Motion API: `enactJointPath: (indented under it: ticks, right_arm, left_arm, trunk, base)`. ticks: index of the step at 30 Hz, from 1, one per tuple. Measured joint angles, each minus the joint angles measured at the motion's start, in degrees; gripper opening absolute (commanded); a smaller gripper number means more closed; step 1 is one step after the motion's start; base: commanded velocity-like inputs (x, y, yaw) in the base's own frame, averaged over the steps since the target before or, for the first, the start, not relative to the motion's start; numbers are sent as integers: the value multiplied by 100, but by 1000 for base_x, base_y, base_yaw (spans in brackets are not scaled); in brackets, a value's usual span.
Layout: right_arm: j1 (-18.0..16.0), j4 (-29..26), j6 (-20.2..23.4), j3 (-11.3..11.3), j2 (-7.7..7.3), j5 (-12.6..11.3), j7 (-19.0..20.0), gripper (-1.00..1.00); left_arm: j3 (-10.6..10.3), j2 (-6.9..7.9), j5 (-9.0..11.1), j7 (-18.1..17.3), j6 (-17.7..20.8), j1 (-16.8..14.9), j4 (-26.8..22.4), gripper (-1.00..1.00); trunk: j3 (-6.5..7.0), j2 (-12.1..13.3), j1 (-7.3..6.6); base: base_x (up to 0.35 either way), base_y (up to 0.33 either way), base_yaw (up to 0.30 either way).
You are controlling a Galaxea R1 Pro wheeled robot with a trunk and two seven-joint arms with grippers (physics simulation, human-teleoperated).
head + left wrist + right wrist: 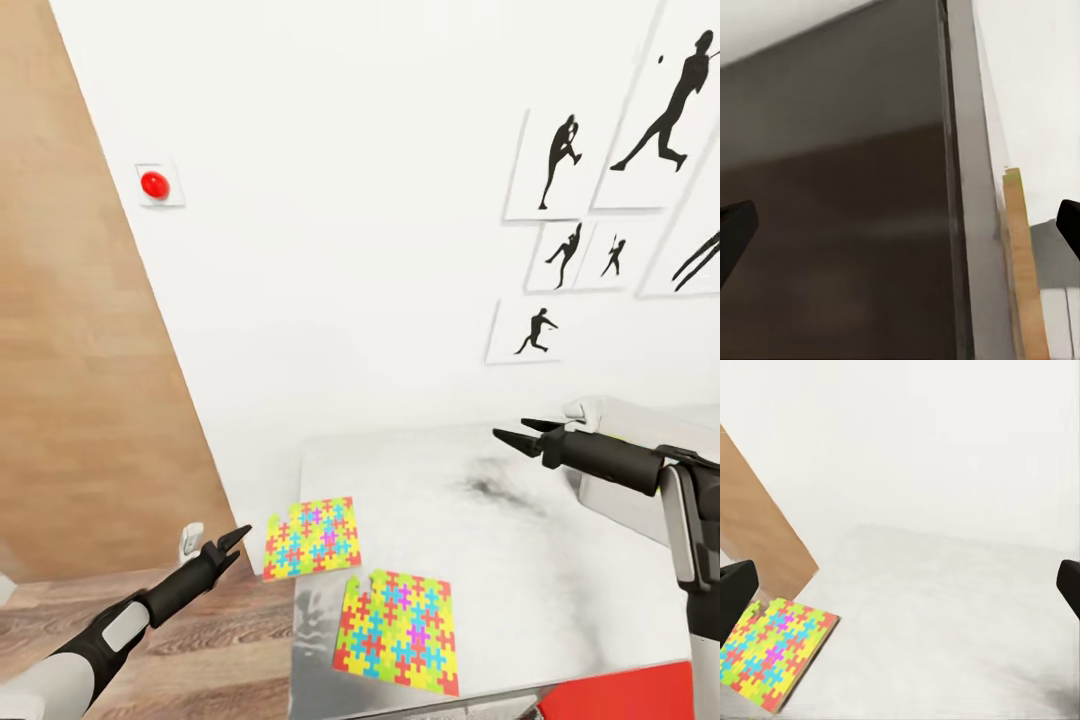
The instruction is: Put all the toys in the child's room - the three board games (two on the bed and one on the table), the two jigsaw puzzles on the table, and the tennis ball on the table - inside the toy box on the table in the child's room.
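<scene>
While both arms are being held out ahead of the robot, nothing is being carried: the left black two-fingered gripper [237, 540] is being kept spread beside the table's left edge, and the right black gripper [520, 432] is being kept spread above the pale grey-white table [520, 560], probably so that a toy can be reached next. Two thin, flat, multicoloured jigsaw puzzle squares are lying flat on the table, one [312, 538] at its edge nearest the left gripper, the other [398, 632] just beside it and closer to the robot. Being square, they are showing no long axis; their edges are sitting slightly skewed to the table's. A light grey toy box [615, 490] is partly showing behind the right arm.
</scene>
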Motion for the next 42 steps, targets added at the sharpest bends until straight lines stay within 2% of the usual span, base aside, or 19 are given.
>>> enactJointPath:
  ticks: [5,12,19,24,37,42]
  right_arm:
    - [-11,0,68,-14,-7,2,0,100]
    - [-14,1,78,-23,-7,0,12,100]
    - [-14,1,77,-24,-7,3,256,100]
    - [-14,1,110,-25,-4,6,291,100]
    - [-18,1,128,-25,-4,7,298,100]
    - [-21,1,129,-25,-5,7,298,100]
  left_arm:
    - [14,-37,49,41,-40,18,4,100]
    - [34,-105,101,-11,2,18,0,100]
    - [42,-228,121,-63,36,13,-4,100]
    - [36,-295,144,-150,296,13,-4,100]
    - [36,-316,149,-302,396,13,-2,100]
    - [16,-316,137,-459,455,14,-5,100]
  trunk:
    - [0,0,0]
    - [0,0,0]
    - [0,0,0]
    - [0,0,0]
    - [0,0,0]
    - [0,0,0]
  base:
    - [0,0,-236]
    - [0,0,-44]
    - [0,0,-4]
    - [0,0,0]
    - [0,0,0]
    - [0,0,0]
